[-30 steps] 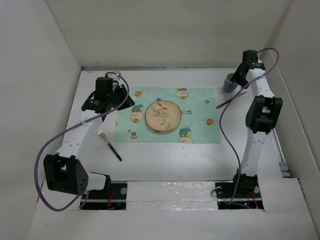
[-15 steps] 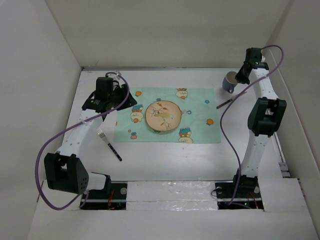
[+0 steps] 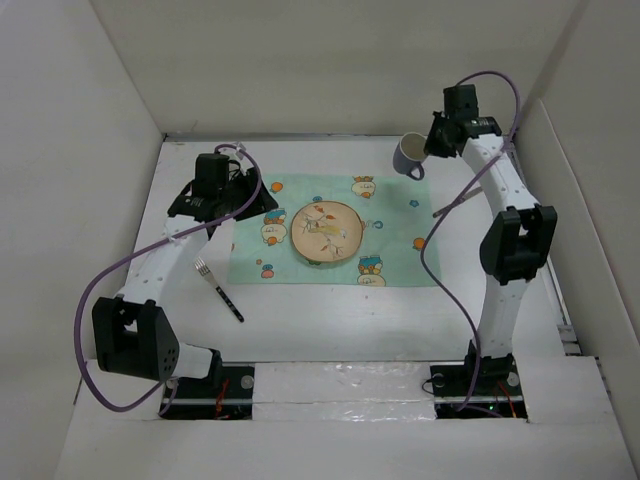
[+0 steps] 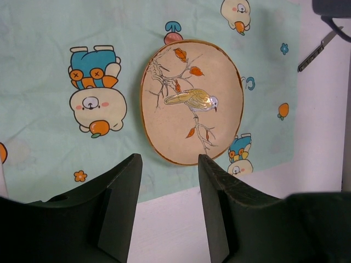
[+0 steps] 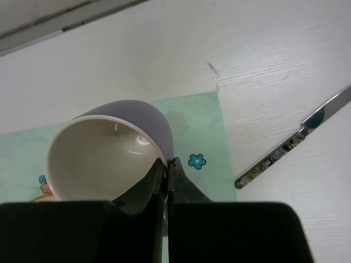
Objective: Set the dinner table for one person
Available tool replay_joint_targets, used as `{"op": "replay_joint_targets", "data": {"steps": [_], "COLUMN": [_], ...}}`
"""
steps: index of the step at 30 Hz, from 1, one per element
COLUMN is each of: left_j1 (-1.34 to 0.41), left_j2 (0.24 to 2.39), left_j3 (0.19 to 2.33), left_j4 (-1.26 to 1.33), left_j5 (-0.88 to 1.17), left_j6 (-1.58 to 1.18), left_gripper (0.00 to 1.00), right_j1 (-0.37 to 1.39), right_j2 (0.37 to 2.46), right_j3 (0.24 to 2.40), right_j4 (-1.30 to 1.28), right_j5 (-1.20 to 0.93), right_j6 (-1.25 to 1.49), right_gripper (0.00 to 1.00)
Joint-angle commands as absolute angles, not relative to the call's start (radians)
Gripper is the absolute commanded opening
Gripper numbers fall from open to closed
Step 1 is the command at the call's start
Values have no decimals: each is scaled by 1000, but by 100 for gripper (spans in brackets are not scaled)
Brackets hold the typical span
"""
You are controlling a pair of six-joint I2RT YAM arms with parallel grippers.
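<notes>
The right pincer (image 5: 166, 167), pressed almost together, pinches a purple mug (image 5: 109, 148) at its side. It grips the wall, not the handle. It holds the mug tilted in the air over the far right corner of the mat (image 3: 390, 250), apparently bound for a spot above the setting. Just off the mat's right edge the knife (image 5: 290, 142) lies slantwise on the white counter (image 3: 330, 320), seemingly yet to be squared up. Across the setting, the left pincer (image 4: 168, 164) hangs spread and empty left of the bird-painted plate (image 4: 192, 101). The plate lies flat at the mat's centre and looks to need no more handling. The fork (image 3: 218, 290) lies askew on the counter off the mat's left edge, the side where a diner's left hand would reach. The counter, walled in white, carries the whole setting.
</notes>
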State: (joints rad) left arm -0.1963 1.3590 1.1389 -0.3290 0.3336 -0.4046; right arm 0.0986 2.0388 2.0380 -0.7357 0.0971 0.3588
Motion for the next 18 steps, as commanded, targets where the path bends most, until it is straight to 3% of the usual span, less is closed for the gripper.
{"op": "replay_joint_targets", "data": {"steps": [1, 18], "left_j1": [-199, -199], "left_j2": [1350, 1338], "left_j3": [1157, 1135], "left_j4": [-302, -304], "left_j5": [348, 341], "left_j6": [-407, -408], "left_gripper": [43, 43], "right_j1": [104, 114], "right_j2": [2051, 2195], "right_j3": [2071, 2132], "right_j4": [-696, -770], "right_j5": [86, 124], "right_j6": [345, 364], "right_gripper": [0, 0]}}
